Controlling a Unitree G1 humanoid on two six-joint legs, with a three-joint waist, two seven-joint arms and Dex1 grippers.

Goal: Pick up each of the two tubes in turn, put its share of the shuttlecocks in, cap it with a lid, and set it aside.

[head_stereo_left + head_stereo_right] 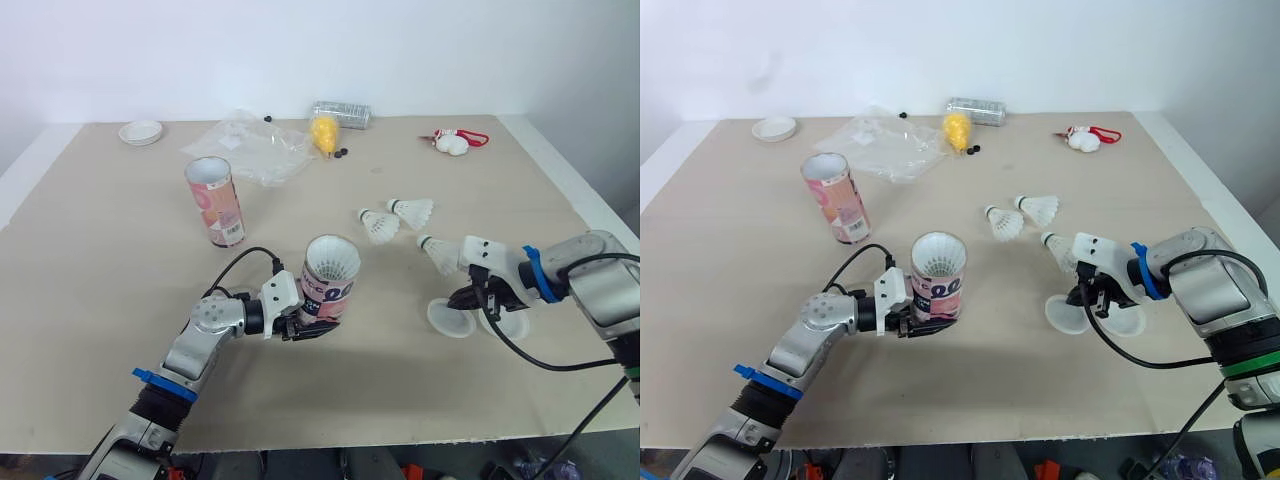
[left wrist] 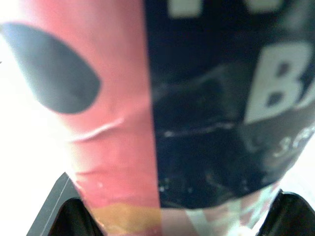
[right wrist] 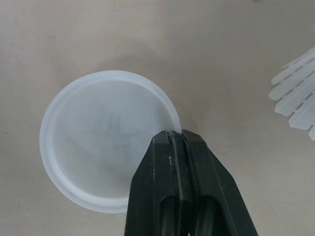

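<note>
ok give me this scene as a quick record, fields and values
left gripper: shut on held tube, mouth up, white feathers showing inside
right gripper: shut on the rim of lid, which lies on the table
second lid: flat on the table, beside the first
standing tube: upright, open, no cap
loose shuttlecocks: three, lying between the tubes and the lids

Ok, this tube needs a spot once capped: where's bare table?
Bare: the near-left table, in front of the standing pink cardboard tube and left of the pink-and-navy tube in the left gripper. Crowded: the right, white feather shuttlecocks and the translucent plastic lid the right gripper pinches.
</note>
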